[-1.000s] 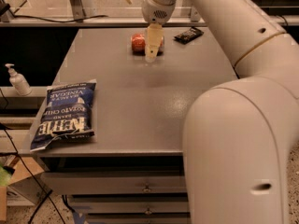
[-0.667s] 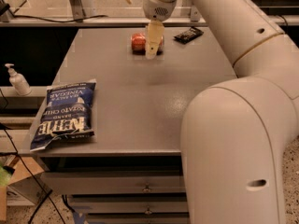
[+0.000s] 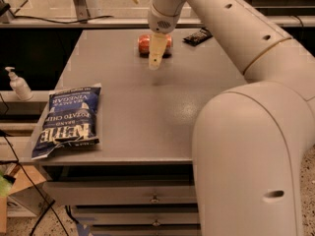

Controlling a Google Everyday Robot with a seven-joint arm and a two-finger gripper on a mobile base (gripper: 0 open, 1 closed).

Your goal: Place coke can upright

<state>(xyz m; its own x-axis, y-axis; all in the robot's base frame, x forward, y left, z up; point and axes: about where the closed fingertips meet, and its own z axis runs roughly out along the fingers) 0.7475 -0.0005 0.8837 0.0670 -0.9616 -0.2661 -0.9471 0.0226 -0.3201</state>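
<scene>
Coke can [image 3: 143,44] lies on its side at the far centre of the table [image 3: 147,112], lettering unreadable. Gripper [image 3: 155,59] hangs just in front of it; clenched or released, can't tell. Near left: blue bag [image 3: 69,119] reading "KETTLE BRAND", "POTATO CHIPS", "VINEGAR". Dark wrapper [image 3: 198,36] sits right of the can.

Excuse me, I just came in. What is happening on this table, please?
A one-arm robot reaches over a grey table. Its gripper hangs at the far end, just in front of the coke can, which lies on its side, not yet upright. Whether it touches the can I cannot tell. A blue chip bag lies near the front left corner, and a dark wrapper right of the can.
</scene>
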